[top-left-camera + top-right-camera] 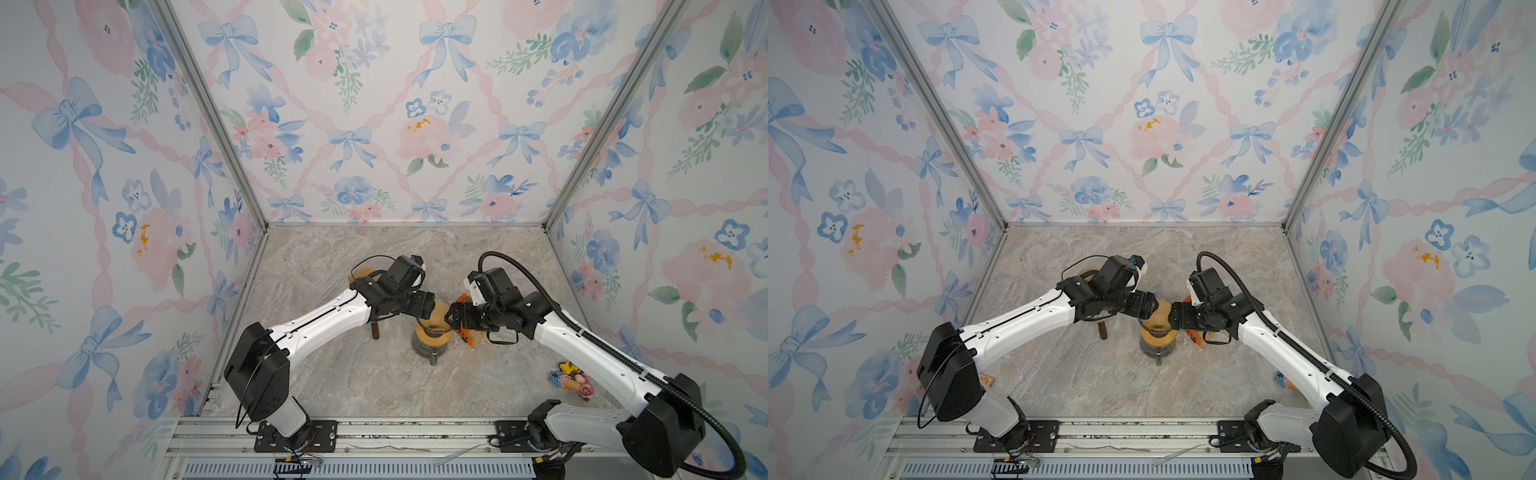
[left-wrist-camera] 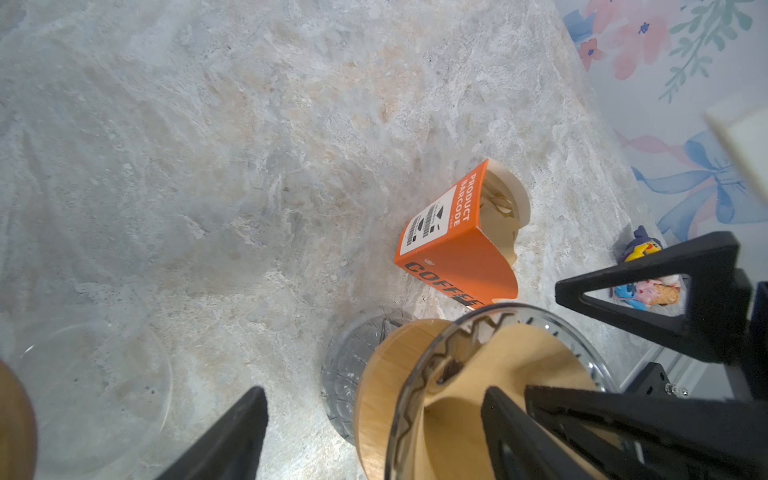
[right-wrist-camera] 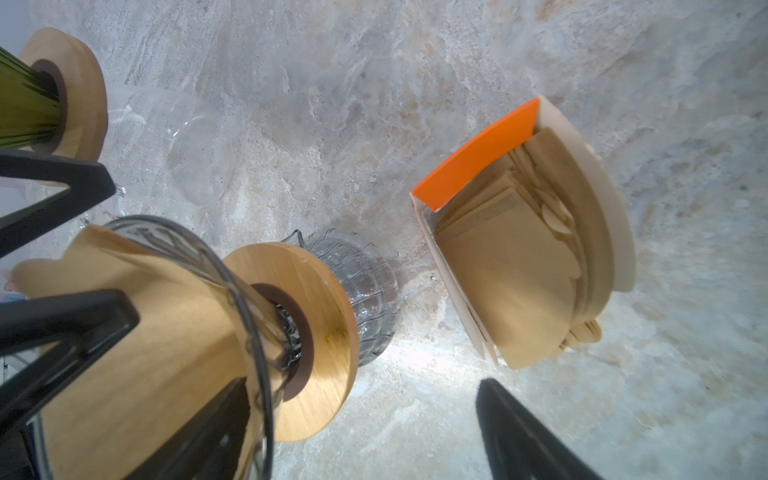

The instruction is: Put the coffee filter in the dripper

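Both my jaws stand wide: my left gripper (image 2: pixel 374 392) and my right gripper (image 3: pixel 311 348) each have one finger down in the coffee filter (image 3: pixel 158 374), which sits in the glass dripper (image 3: pixel 328 374) on top of the glass jug (image 3: pixel 370 282). The right wrist view looks more fully into the orange box (image 3: pixel 469 166) and shows the pile of filters (image 3: pixel 511 270) in it, while the left wrist view shows its barcode sticker (image 2: pixel 436 220). In both top views my right arm (image 1: pixel 582 340) hides most of that box.

Filter (image 3: pixel 137 365) in dripper (image 3: pixel 320 332); dripper on carafe (image 3: pixel 370 286); filter box (image 1: pixel 468 338) just right.
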Robot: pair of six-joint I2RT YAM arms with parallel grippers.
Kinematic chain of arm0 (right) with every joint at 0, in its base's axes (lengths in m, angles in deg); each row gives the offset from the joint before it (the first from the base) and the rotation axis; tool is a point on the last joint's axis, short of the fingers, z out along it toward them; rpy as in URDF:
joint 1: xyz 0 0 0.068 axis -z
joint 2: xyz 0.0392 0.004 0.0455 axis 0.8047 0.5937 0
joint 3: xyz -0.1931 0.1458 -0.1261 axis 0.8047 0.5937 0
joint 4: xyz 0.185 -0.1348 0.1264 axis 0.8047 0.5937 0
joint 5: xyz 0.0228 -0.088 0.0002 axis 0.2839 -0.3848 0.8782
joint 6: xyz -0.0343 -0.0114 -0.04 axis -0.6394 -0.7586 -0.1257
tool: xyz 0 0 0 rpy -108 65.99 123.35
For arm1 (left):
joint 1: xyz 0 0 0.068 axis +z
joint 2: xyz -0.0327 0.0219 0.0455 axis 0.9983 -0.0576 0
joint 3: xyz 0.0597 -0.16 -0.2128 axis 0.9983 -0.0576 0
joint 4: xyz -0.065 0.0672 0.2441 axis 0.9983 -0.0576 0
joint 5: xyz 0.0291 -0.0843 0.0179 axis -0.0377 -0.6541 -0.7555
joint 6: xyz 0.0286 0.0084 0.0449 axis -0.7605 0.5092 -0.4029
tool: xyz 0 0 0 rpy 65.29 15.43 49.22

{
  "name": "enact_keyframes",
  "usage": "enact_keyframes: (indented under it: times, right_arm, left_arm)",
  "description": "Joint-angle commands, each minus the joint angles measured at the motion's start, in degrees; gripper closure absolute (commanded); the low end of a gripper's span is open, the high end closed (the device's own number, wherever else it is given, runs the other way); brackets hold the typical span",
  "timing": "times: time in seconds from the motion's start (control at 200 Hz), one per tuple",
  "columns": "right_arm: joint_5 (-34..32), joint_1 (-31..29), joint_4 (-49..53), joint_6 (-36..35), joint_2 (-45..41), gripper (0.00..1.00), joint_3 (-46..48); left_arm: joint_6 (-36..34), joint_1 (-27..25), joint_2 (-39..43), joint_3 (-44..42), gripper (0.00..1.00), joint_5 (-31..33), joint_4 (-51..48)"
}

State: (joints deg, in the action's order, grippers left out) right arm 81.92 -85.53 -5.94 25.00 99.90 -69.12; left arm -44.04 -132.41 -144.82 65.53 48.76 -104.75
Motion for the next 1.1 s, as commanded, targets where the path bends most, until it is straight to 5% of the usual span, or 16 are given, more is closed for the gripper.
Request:
enact_keyframes:
  times: [0.0,0.6,1.095]
  right_arm:
    - [0.0,-0.1,1.1,-0.5,-0.7,0.12,-0.5]
    - [3.3,-0.6,-0.4,-0.5,-4.5,0.11,-0.6]
    - [0.3,-4.7,2.2,1.1,2.1,0.08,-3.5]
  left_arm:
    - [-0.8,0.4,-1.0,1.1,0.17,2.0,-0.6]
    - [0.4,0.5,-1.7,0.8,0.18,3.0,-0.5]
    - [1.2,0.4,1.1,0.3,0.16,0.8,-0.6]
